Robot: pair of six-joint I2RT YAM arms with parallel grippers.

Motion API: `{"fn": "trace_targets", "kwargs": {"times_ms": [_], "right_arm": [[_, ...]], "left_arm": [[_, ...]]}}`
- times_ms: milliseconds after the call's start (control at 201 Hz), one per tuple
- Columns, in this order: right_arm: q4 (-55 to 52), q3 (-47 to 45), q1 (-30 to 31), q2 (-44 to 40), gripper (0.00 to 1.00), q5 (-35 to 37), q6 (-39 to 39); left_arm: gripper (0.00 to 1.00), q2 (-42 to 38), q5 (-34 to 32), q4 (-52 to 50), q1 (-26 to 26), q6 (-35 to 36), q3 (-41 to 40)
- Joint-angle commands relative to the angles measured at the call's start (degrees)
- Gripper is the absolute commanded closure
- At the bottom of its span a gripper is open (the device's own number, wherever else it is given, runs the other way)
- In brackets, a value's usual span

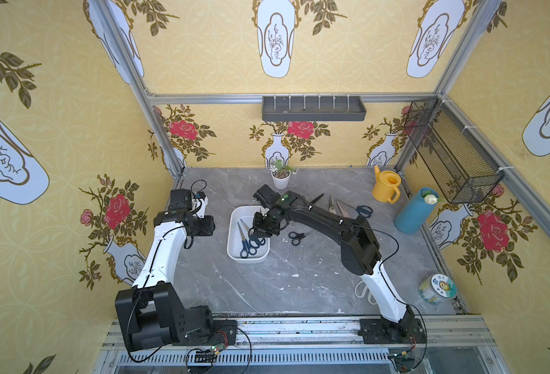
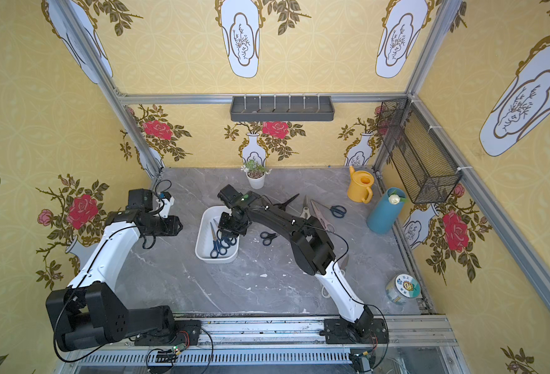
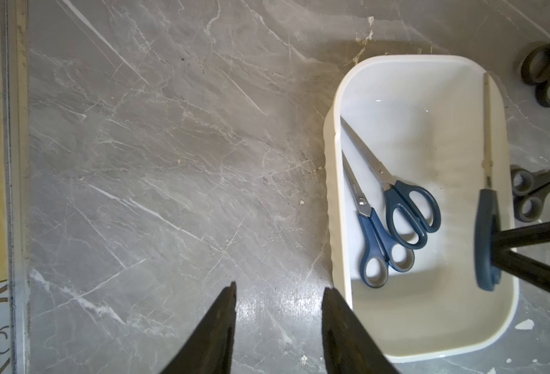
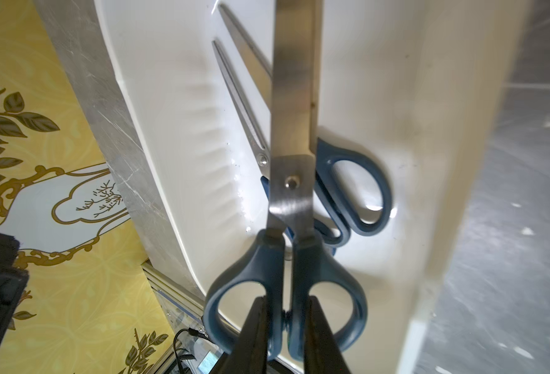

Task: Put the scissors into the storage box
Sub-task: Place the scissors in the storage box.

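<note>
At the near edge, a pair of cream-white-handled shears [image 1: 357,289] lies on the grey marble-patterned tabletop [image 1: 267,291], mostly hidden behind the right arm. A clear round jar with a printed lid [image 1: 437,287] stands by the right wall.

Further in, the left gripper [image 3: 280,287] is held over bare tabletop just beside the left wall of the storage box. Its jaws are apart and nothing is between them.

The white plastic storage box [image 1: 247,259], rectangular with rounded corners, stands in the left half of the tabletop. Two navy-blue-handled scissors [image 3: 393,194] lie flat inside it, side by side and overlapping at the handles, along its left wall.

A third navy-blue-handled pair [image 4: 294,113] is held over the inside of the box, along its right wall. The right gripper [image 4: 287,301] is clamped on its handles, and its closed blades point much the same way as those of the lying pairs. Whether this pair touches the floor of the box cannot be told.

A small black-handled pair [image 1: 295,239] lies on the tabletop just to the right of the box. Beyond the right arm, a black pair [image 1: 316,199] and a dark-handled pair [image 1: 363,210] are seen among further scissors.

Towards the back, a yellow watering can [image 1: 387,187], a blue cylindrical vase [image 1: 411,212] and a white potted plant [image 1: 280,179] are standing. A dark grey slotted tray [image 1: 312,111] is fixed to the back wall and a black wire mesh basket [image 1: 451,152] to the right wall.
</note>
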Motion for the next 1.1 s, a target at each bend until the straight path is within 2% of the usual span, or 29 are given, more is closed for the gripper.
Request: {"fn": "trace_targets", "kwargs": {"times_ms": [0, 179, 463, 682, 812, 916, 971, 1095], "right_arm": [[-1.1, 5.0, 0.9, 3.1, 0.79, -0.1, -1.3], [-1.1, 5.2, 0.6, 5.9, 0.79, 4.2, -1.2], [-0.2, 4.3, 1.2, 8.5, 0.74, 4.5, -1.5], [0.0, 5.1, 1.3, 6.1, 0.61, 5.9, -1.8], [0.7, 5.8, 0.9, 1.5, 0.57, 7.7, -1.9], [0.1, 2.9, 0.8, -5.0, 0.57, 10.9, -2.5], [-0.5, -1.7, 0.7, -10.3, 0.57, 14.3, -2.0], [-1.9, -19.3, -1.2, -24.6, 0.57, 21.1, 1.3]], "left_arm": [[0.52, -0.2, 0.9, 1.6, 0.1, -0.4, -0.4], [0.52, -0.6, 1.7, 1.7, 0.1, -0.7, -0.6], [0.52, -1.4, 2.8, 2.0, 0.1, -1.2, -1.2], [0.51, -2.5, 3.6, 1.8, 0.1, -0.9, -2.0], [0.51, -3.3, 6.7, -0.1, 0.0, 0.8, -1.2], [0.54, -2.3, 9.0, -5.6, -1.4, 3.6, 2.4], [0.55, -1.2, 9.4, -8.8, -3.0, 5.0, 5.1], [0.58, 1.0, 8.6, -13.5, -8.3, 4.5, 10.1]]}}
